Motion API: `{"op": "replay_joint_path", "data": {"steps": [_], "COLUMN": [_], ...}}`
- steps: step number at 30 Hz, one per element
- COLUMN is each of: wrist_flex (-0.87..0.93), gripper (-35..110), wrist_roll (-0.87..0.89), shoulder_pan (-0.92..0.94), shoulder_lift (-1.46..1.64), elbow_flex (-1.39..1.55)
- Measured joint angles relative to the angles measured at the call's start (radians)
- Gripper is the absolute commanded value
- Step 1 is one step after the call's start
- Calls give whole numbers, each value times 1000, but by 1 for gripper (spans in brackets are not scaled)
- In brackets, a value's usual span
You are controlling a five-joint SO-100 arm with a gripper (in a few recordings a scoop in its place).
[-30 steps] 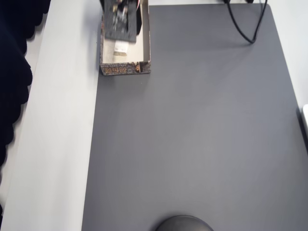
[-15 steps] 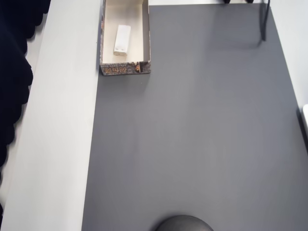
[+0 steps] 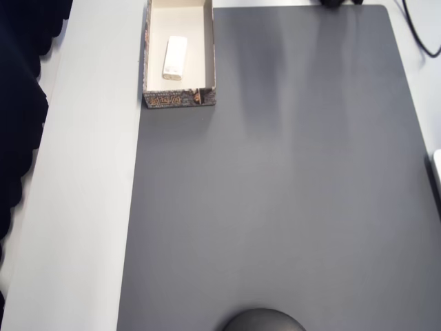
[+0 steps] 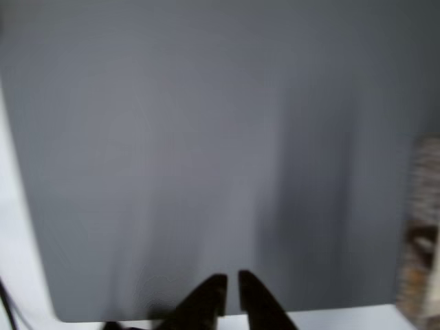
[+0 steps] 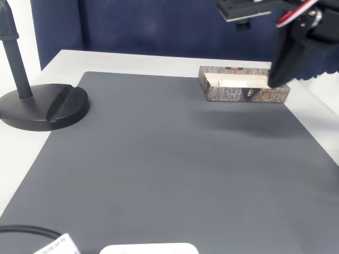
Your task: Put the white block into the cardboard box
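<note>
In the overhead view, left to right: the cardboard box point(image 3: 179, 100) sits at the top left, straddling the edge of the grey mat point(image 3: 289, 193); the white block point(image 3: 175, 57) lies flat on its cream floor, clear of the walls; so the task looks done. In the wrist view the pincer point(image 4: 228, 289) is empty, its two dark fingers nearly pressed together with a thin slit between; bare mat stretches ahead of it, and a blurred mottled shape, probably the box, stands off to its right. The block looks light, stiff and smooth, likely a bit slippery; I would pinch it across its narrow width at mid-length, gently but squarely.
</note>
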Motion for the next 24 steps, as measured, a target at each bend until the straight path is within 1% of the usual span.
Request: {"op": "replay_joint_path", "data": {"steps": [6, 10, 14, 18, 24], "wrist_flex": [0, -2, -41, -92, -127], "gripper": [-2, -2, -2, -2, -2], "wrist_roll": [-106, -190, -302, -380, -405], "shoulder_pan": [-149, -252, -336, -377, -383], "shoulder_lift": [153, 189, 218, 253, 325], "elbow_flex": [143, 199, 262, 344, 451]}}
